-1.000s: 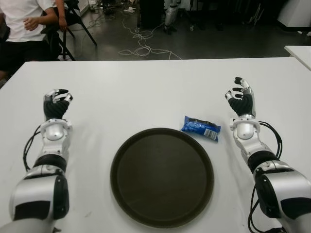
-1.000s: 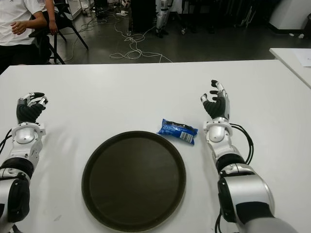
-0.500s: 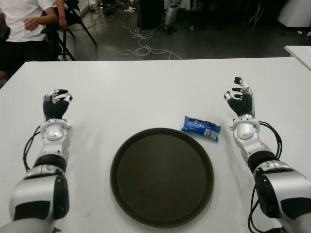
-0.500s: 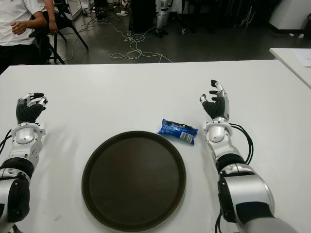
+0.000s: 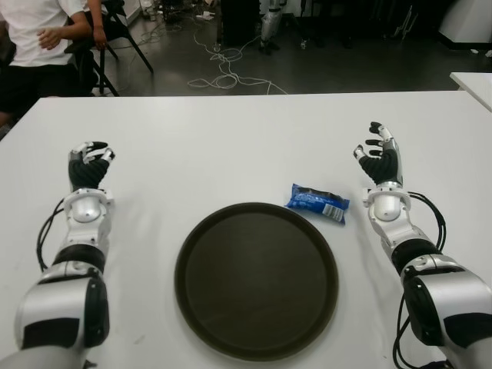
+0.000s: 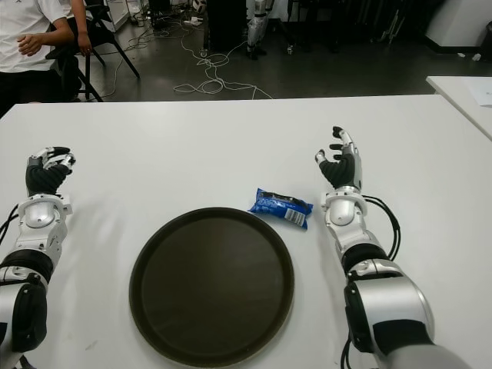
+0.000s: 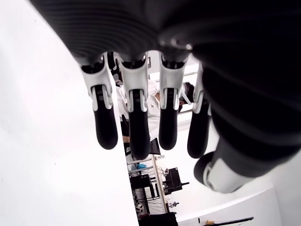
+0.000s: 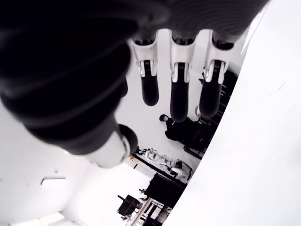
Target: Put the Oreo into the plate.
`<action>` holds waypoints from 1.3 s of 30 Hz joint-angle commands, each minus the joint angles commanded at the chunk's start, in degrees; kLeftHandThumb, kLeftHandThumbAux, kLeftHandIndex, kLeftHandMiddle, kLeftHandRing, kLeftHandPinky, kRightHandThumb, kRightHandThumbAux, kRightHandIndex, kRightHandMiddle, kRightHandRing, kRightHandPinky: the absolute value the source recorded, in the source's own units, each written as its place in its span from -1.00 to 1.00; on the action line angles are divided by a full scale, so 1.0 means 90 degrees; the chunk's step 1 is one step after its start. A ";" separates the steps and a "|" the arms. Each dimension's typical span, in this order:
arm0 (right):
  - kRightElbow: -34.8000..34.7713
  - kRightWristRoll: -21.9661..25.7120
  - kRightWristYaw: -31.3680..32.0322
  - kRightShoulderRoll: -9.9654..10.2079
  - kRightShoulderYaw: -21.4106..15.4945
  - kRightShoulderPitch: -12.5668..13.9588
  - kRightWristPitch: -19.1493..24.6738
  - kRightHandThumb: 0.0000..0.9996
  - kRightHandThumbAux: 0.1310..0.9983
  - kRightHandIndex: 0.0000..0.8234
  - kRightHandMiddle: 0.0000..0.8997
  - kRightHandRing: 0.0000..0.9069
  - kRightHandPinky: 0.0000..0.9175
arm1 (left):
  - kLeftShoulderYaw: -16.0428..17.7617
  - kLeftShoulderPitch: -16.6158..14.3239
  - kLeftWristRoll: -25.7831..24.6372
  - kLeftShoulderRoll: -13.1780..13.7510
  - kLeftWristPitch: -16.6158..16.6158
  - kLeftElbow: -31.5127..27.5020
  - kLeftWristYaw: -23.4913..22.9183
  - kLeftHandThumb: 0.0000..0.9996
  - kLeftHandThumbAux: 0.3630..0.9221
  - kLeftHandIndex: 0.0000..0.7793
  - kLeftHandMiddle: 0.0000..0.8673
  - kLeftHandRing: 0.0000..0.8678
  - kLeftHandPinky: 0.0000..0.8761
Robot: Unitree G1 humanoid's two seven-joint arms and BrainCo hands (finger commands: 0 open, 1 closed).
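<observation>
A blue Oreo packet (image 5: 317, 202) lies on the white table (image 5: 231, 146), just off the far right rim of a round dark plate (image 5: 256, 278). My right hand (image 5: 378, 157) is to the right of the packet, a short gap away, fingers spread and holding nothing. In the right wrist view its fingers (image 8: 179, 89) hang loose with only table and room behind them. My left hand (image 5: 88, 163) shows at the table's left side, well away from the plate, its fingers (image 7: 137, 122) relaxed and empty.
A person in a white shirt (image 5: 34, 31) sits beyond the table's far left corner beside a chair. Cables (image 5: 223, 73) lie on the dark floor behind the table. Another white table's corner (image 5: 477, 81) shows at the far right.
My right hand has shifted very slightly to the left, toward the packet. The packet, plate and left hand have not moved.
</observation>
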 joint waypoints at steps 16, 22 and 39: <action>0.0009 0.0081 0.0016 0.0015 0.0013 -0.0008 0.0060 0.14 0.53 -0.57 -0.57 -0.50 -0.42 | 0.0011 -0.0006 -0.0046 0.0006 0.0015 0.0028 -0.0098 0.39 0.25 0.04 -0.33 -0.27 -0.25; 0.0002 0.0080 0.0047 0.0015 0.0013 0.0004 0.0034 0.13 0.54 -0.56 -0.57 -0.50 -0.40 | 0.0023 -0.0006 -0.0072 -0.0002 0.0019 0.0032 -0.0104 0.39 0.25 0.04 -0.32 -0.26 -0.22; 0.0053 -0.0192 -0.0199 -0.0006 0.0222 0.0051 -0.0019 0.05 0.57 -0.61 -0.57 -0.46 -0.35 | -0.0126 0.0046 0.0131 -0.0098 0.0015 0.0215 0.0226 0.39 0.26 0.03 -0.34 -0.26 -0.19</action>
